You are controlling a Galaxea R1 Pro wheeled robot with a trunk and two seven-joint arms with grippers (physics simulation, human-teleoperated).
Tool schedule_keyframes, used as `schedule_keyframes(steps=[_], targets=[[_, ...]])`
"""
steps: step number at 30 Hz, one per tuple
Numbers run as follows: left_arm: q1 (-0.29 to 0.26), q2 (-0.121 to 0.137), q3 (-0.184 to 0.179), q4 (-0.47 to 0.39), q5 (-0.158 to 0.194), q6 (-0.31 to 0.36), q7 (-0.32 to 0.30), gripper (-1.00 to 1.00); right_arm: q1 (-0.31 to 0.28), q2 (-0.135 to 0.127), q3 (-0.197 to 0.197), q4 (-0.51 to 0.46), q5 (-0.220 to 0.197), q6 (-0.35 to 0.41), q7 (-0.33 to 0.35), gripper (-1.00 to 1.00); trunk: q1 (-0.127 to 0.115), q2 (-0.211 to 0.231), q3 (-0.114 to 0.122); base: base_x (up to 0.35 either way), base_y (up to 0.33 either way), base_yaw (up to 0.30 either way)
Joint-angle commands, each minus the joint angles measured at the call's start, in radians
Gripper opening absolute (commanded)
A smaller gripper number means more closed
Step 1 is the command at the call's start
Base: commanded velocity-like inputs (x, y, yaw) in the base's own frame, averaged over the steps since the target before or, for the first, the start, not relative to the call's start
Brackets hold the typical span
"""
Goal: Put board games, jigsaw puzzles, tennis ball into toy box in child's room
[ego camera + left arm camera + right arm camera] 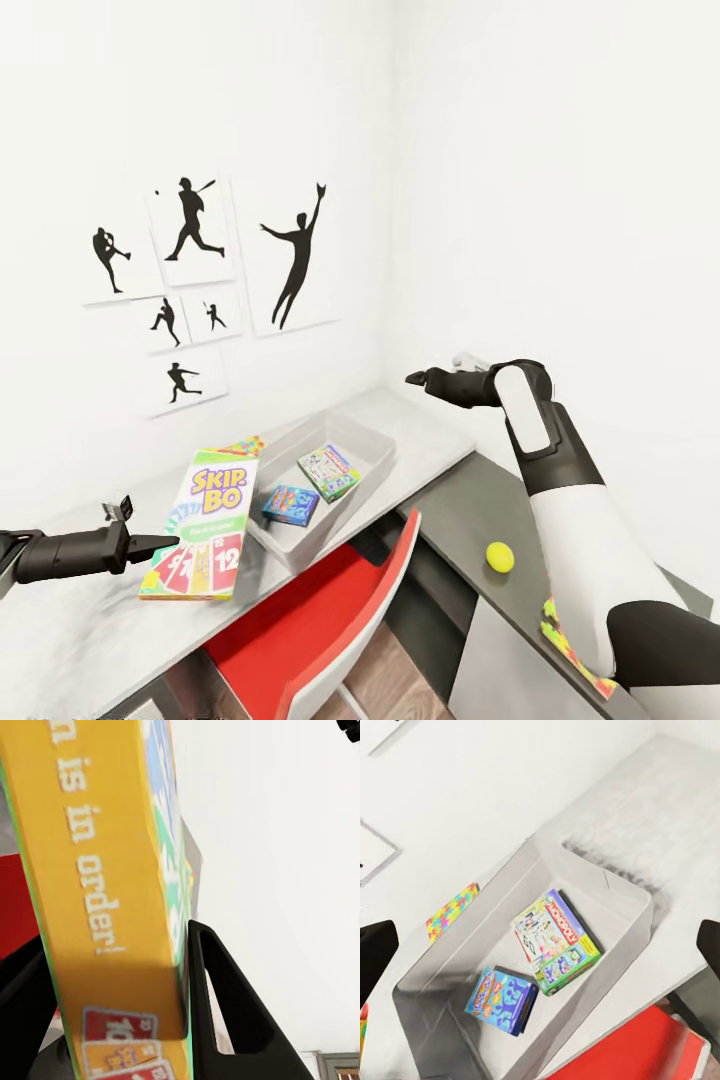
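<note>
The room is a white-walled corner with a cluster of black baseball-player silhouette pictures (200,290) on the left wall. An L-shaped desk (420,440) fills the corner: a light grey top runs along the picture wall, and a lower dark grey section (470,520) turns along the right wall. A red chair (320,630) is tucked under the light top, over wood-plank floor.

The grey toy box (375,470) stands on the light grey top. Inside it lie two board games, close together: a small blue one (291,504) towards the desk's front edge and a green-edged one (330,471) further back. One jigsaw puzzle (243,446) lies flat on the desk just behind the bin, near the wall, partly hidden by the Skip-Bo box (203,523).

The left gripper (160,544) clamps the Skip-Bo box by its left edge, one finger (225,1012) on each face, holding it tilted just beside the toy box, touching or just above the desk.

The right gripper (418,378) hangs above the far end of the light top, beyond the toy box; its fingertips are spread wide and hold nothing.

The tennis ball (500,557) rests on the dark section, well apart from both grippers. The second jigsaw puzzle (560,630) lies at that section's near end, partly covered by the right arm.
</note>
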Motion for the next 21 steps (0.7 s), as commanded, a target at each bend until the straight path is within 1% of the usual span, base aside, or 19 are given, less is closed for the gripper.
schedule_keyframes(steps=[1,6,15,21], targets=[[-0.002,0.001,-0.005,0.001,0.003,0.010,-0.004,-1.00,-0.001,0.000,0.000,-0.001,-0.010,0.002,-0.010,1.00,0.001,-0.003,-0.004,0.116,-0.121,0.219],[-0.002,0.001,-0.003,0.001,0.003,0.011,-0.004,-1.00,-0.001,-0.002,-0.001,-0.001,-0.016,0.003,-0.010,1.00,0.001,-0.003,-0.009,0.214,-0.071,0.231],[-0.002,0.001,-0.004,0.001,0.003,0.009,-0.004,-1.00,0.005,-0.002,-0.001,-0.002,-0.019,0.003,-0.010,1.00,0.001,-0.003,-0.017,0.310,-0.021,0.242],[-0.002,0.001,-0.004,0.001,0.003,0.009,-0.004,-1.00,0.007,-0.003,-0.001,-0.003,-0.019,0.003,-0.010,1.00,0.001,-0.003,-0.022,0.287,-0.166,0.243]])
